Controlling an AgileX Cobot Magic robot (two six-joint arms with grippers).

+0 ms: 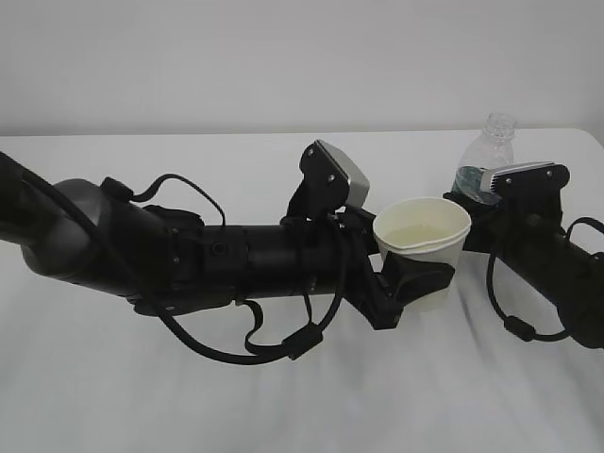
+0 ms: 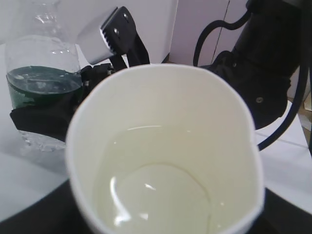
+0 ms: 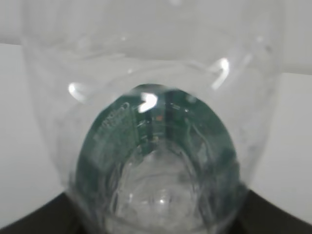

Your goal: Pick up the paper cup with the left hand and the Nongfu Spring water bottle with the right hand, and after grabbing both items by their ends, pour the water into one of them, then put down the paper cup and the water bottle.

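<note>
The left claw (image 1: pixel 415 278) grips the small white paper cup (image 1: pixel 424 247) upright, with pale liquid inside, near the far right part of the white surface (image 1: pixel 283 396). Just beside it, the right claw (image 1: pixel 486 203) grips the clear ribbed plastic bottle (image 1: pixel 486 156) at its dark green label, also upright.

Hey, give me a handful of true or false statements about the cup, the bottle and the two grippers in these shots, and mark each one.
1. The paper cup has liquid in it. True.
2. The water bottle wears a cap. False: its neck is open.
3. The left gripper holds the paper cup. True.
4. The water bottle is tipped over the cup, pouring. False: it stands upright beside the cup, in the right gripper.
5. The bottle's label band is red. False: it is dark green.
</note>
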